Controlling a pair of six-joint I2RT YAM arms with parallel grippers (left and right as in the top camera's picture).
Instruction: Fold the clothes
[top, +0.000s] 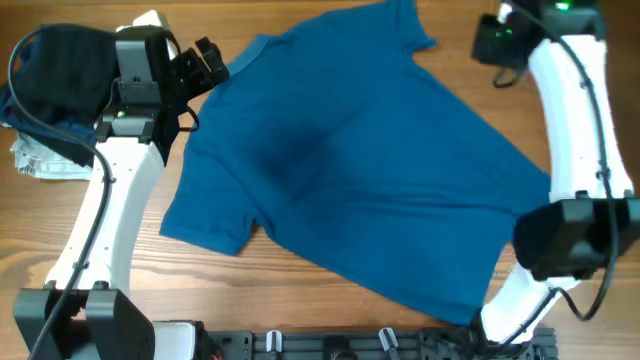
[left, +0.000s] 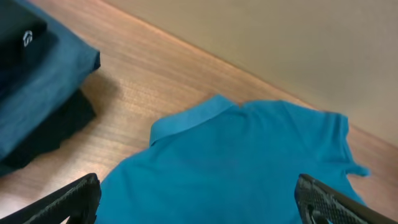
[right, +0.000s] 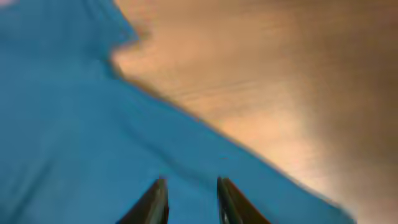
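Soft blue T-shirt (top: 370, 170) lies flat; left claw (left: 198, 186) wide apart, right claw (right: 191, 186) narrowly apart.

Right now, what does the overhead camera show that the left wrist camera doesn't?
Only overhead: the whole T-shirt spread out, the left arm, the right arm, and a small whitish cloth beside the left arm. Only left wrist: the beige wall behind the table. Both: the T-shirt's collar end, the wooden table, the dark folded garments.
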